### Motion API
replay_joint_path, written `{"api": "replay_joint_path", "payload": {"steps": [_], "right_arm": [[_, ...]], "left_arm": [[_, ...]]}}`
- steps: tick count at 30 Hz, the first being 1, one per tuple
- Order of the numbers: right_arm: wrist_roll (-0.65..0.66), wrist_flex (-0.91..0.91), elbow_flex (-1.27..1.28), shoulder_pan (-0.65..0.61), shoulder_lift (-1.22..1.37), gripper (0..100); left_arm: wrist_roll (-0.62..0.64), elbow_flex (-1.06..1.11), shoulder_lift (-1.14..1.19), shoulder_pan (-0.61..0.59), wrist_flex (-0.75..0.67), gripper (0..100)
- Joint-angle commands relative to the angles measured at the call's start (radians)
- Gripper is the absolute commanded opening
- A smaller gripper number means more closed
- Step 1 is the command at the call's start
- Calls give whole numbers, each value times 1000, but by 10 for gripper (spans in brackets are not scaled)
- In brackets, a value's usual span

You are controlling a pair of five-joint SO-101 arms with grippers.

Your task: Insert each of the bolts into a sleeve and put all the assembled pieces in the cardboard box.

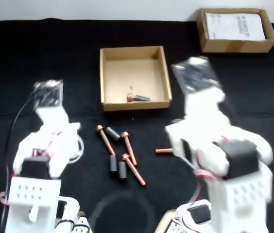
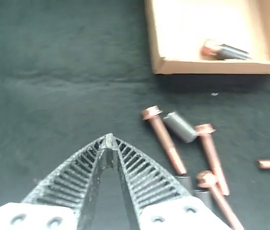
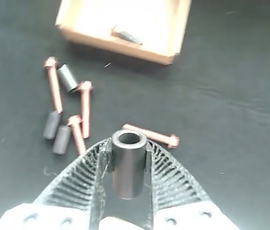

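Note:
My right gripper (image 3: 129,143) is shut on a grey sleeve (image 3: 128,165), held with its open bore facing away from the wrist, above the black table. Just beyond it lies a copper bolt (image 3: 150,135). Three more bolts (image 1: 104,139) (image 1: 128,147) (image 1: 134,170) and three loose sleeves (image 1: 112,132) (image 1: 112,163) (image 1: 122,170) lie in a cluster in front of the cardboard box (image 1: 109,77). One bolt-in-sleeve piece (image 1: 138,98) rests inside the box by its near wall. My left gripper (image 2: 109,141) is shut and empty, left of the cluster.
A second cardboard box (image 1: 234,43) holding a printed sheet stands at the back right. The left arm (image 1: 49,141) and right arm (image 1: 214,150) flank the cluster. A black cloth (image 1: 54,58) covers the table.

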Motion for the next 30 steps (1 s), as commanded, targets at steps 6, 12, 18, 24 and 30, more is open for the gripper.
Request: {"api": "replay_joint_path", "payload": {"steps": [6,12,18,24,30], "right_arm": [[64,5,56,404,-269,8],[60,-21,274,578,-495,8],[66,-133,526,829,-771,8],[117,-239,742,1038,-984,8],[138,-397,932,1222,-1021,8]], "left_arm": [[-8,-378,378,358,157,24],[-58,-633,699,483,356,171],[-279,-998,1046,504,595,182],[-634,-1280,1285,507,640,181],[-766,-1379,1389,549,640,181]]}}
